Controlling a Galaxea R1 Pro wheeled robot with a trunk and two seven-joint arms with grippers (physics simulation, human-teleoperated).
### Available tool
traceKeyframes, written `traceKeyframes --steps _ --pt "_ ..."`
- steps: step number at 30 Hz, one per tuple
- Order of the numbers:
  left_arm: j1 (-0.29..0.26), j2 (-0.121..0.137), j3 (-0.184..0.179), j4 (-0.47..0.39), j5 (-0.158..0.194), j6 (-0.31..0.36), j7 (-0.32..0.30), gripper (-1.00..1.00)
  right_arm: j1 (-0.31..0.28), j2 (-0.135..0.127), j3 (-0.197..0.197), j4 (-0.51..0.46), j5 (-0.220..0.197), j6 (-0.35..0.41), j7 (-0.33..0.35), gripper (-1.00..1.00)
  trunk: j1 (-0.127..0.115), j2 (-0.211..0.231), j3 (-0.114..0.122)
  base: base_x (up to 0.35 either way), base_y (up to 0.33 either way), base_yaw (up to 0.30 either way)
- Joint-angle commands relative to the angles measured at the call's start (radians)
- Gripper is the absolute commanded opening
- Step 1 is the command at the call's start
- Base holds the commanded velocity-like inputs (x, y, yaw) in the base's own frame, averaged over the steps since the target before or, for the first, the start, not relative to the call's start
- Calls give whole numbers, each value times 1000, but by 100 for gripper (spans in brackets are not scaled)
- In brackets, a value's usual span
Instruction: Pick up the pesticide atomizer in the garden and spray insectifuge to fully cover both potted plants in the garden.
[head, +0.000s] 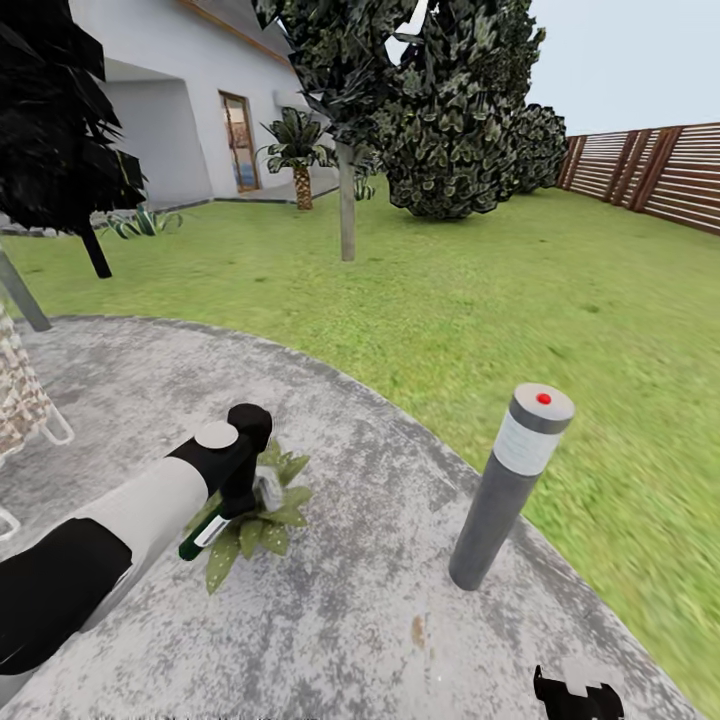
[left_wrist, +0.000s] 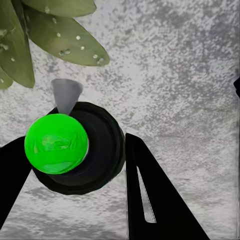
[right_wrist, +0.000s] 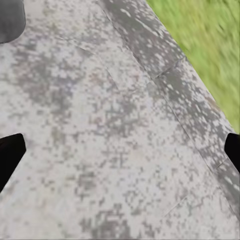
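My left gripper (head: 243, 487) hangs over a potted plant (head: 262, 512) on the grey paving and is shut on the pesticide atomizer (head: 200, 535), a dark-green bottle with a white label slanting down to the left. In the left wrist view the black fingers (left_wrist: 150, 195) flank the atomizer's round black head (left_wrist: 102, 150), which carries a bright green ball. A pale grey cone points from it toward the plant's broad leaves (left_wrist: 62, 37), which are dotted with white specks. My right gripper (head: 575, 697) sits low at the frame's bottom edge; its fingertips (right_wrist: 10, 155) stand wide apart over bare paving, open.
A grey bollard lamp (head: 505, 490) with a red dot stands on the paving right of the plant, its base (right_wrist: 10, 20) near my right gripper. A woven chair (head: 25, 400) is at the left edge. Lawn (head: 520, 300), trees, a house and a slat fence (head: 650, 170) lie beyond.
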Motion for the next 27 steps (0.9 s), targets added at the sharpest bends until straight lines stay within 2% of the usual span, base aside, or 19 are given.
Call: traceKeyframes --steps 1,5,10,12,17,19,20,23,25,27 --pt "0 1 -5 -2 -6 10 -9 -100 -1 0 -7 1 11 -3 -3 100 0 0 -1 0 0 276" --pt "3 10 1 -2 -4 10 -9 -100 -1 1 -7 1 11 -3 -3 100 0 0 -1 0 0 276" --pt "7 45 5 1 -2 9 -9 -100 -1 1 -7 1 11 -3 -3 100 0 0 -1 -17 0 277" --pt "9 57 6 1 2 9 -9 -100 -1 1 -7 2 11 -3 -3 100 0 0 -1 -232 0 277" --pt "30 70 8 3 16 7 -9 -100 -1 1 -7 3 11 -3 -3 100 0 0 -1 -317 0 277" --pt "47 77 19 1 24 7 -9 -100 -1 1 -7 3 11 -3 -2 100 0 0 -1 -334 0 277" --pt "53 80 31 0 25 7 -9 -100 -1 1 -7 2 11 -3 -2 100 0 0 -1 -335 0 277" --pt "80 84 113 -2 29 2 17 -100 -1 1 -7 3 11 -3 -1 100 0 0 -1 -335 0 277" --pt "111 84 198 -3 33 -3 79 -100 -1 1 -7 3 11 -3 -1 100 0 0 -1 -335 0 276" --pt "149 80 266 -5 34 -11 130 -100 -1 1 -7 3 11 -3 0 100 0 0 -1 -336 0 275"
